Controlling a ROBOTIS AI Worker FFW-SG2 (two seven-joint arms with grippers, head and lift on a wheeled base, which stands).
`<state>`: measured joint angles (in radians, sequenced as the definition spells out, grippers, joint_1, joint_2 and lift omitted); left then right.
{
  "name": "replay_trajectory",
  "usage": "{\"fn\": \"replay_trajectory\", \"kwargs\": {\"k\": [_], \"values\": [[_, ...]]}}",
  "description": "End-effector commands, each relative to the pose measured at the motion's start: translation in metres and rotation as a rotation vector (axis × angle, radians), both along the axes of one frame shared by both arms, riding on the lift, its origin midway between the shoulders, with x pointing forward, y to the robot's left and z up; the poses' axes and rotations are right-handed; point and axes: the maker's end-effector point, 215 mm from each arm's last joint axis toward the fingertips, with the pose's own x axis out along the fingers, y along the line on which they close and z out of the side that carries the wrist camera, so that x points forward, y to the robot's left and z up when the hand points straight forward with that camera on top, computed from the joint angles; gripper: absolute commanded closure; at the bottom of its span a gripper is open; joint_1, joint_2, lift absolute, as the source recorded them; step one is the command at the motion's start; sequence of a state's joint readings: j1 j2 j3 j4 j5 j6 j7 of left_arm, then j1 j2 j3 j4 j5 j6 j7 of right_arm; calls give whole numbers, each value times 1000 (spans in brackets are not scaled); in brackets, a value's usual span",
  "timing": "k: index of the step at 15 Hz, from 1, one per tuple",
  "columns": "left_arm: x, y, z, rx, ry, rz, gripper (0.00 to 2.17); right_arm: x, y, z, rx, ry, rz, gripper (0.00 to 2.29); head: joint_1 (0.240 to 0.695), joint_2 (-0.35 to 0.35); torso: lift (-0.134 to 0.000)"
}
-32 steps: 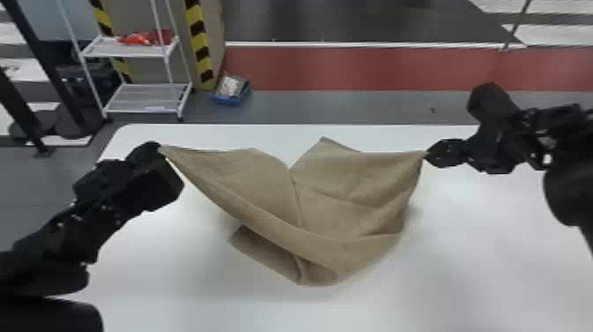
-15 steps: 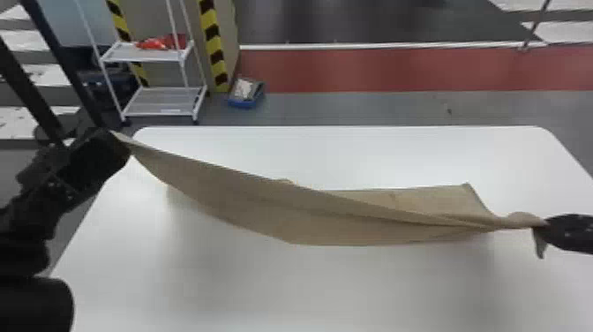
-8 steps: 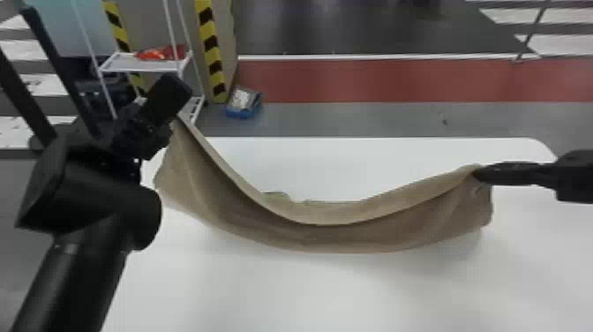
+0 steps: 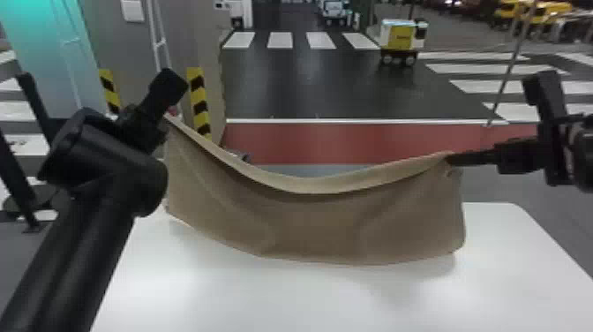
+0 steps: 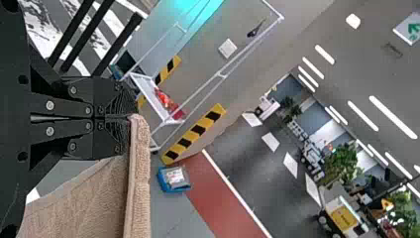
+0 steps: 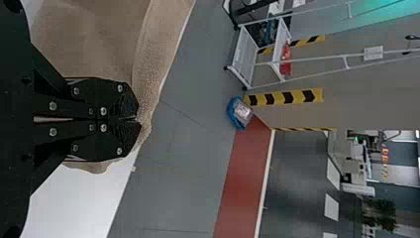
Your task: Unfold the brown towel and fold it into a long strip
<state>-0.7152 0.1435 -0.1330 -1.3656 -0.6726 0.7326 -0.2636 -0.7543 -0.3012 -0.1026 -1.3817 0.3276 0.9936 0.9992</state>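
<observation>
The brown towel [image 4: 317, 220] hangs between both grippers above the table, its upper edge sagging in the middle and its lower edge close over the tabletop. My left gripper [image 4: 165, 118] holds its upper left corner in the head view; in the left wrist view the left gripper [image 5: 130, 117] is shut on the towel's edge [image 5: 140, 173]. At the upper right corner is my right gripper [image 4: 449, 159]. In the right wrist view the right gripper [image 6: 137, 119] is shut on the towel [image 6: 153, 54], with a bit of cloth sticking out past the fingertips.
Below the towel lies the white table [image 4: 309, 300]. Behind it are a red floor strip [image 4: 353, 137] and a pillar with yellow-black stripes [image 4: 198, 101]. A white shelf rack [image 5: 153, 99] and a blue box [image 5: 174, 178] stand on the floor beyond.
Both grippers have risen with the towel's corners, from a low, narrow stretch to a raised hanging sheet. The head view has tilted up, showing more of the room behind.
</observation>
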Motion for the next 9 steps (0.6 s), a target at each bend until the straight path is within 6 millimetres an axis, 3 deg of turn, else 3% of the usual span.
{"fn": "replay_trajectory", "kwargs": {"k": [1,3,5,8,9], "values": [[-18,32,17,-42,-28,64,2132,-3,-7,32,44,-35,-17,1885,409,-4,-123],[-57,69,9,-61,-32,126,2132,-26,-23,42,50,-68,-23,1885,385,5,-123],[-111,98,-16,-68,-31,166,2132,-64,-32,26,43,-64,-7,1885,379,21,-123],[-198,119,-97,-24,57,201,2132,-139,-31,-54,-31,19,70,1885,452,53,-123],[-218,115,-123,-3,85,191,2132,-163,-35,-82,-82,35,93,1885,496,62,-123]]}}
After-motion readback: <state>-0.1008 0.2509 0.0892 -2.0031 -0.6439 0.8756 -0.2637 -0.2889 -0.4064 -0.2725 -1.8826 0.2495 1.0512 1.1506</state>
